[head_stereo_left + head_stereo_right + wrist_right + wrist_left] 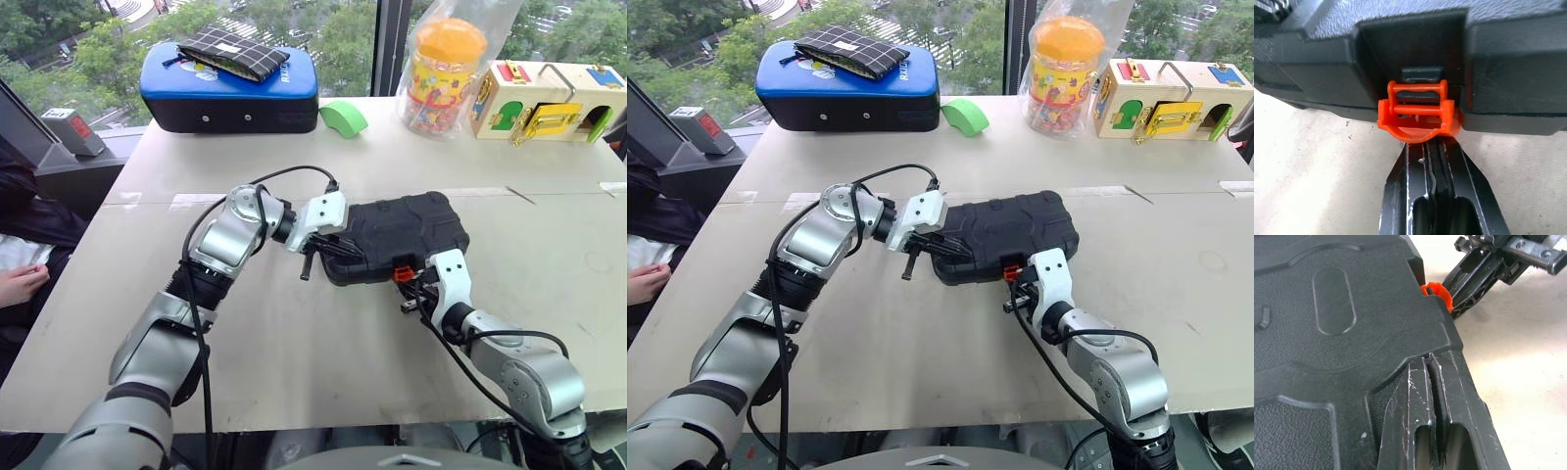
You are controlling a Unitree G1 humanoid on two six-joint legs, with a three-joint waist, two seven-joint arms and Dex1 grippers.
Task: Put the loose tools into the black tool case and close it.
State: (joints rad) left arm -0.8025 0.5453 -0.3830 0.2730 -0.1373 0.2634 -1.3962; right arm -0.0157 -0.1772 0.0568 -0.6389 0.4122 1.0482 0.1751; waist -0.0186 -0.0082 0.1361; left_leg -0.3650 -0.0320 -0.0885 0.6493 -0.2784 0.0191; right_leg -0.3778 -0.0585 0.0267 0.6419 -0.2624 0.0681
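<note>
Pressing its clenched fingers together, the right hand [1437, 149] has its tips directly under the small orange latch [1418, 115], touching the latch's lower lip at the front edge of the black tool case [397, 235]. Just above the tips, the latch hangs from a recess in the case's front wall, and the lid lies down on the base. Across the case from the right hand, the left hand [1430, 377] is also clenched on nothing, its fingers laid flat on the lid at the corner nearest it. The case rests on the desk [294, 343] between the two hands. Well beyond both hands, at the desk's far edge, stand a blue-topped padded case [230, 93], a green arched block [343, 118], a bagged toy jar [446, 69] and a wooden latch box [549, 98].
</note>
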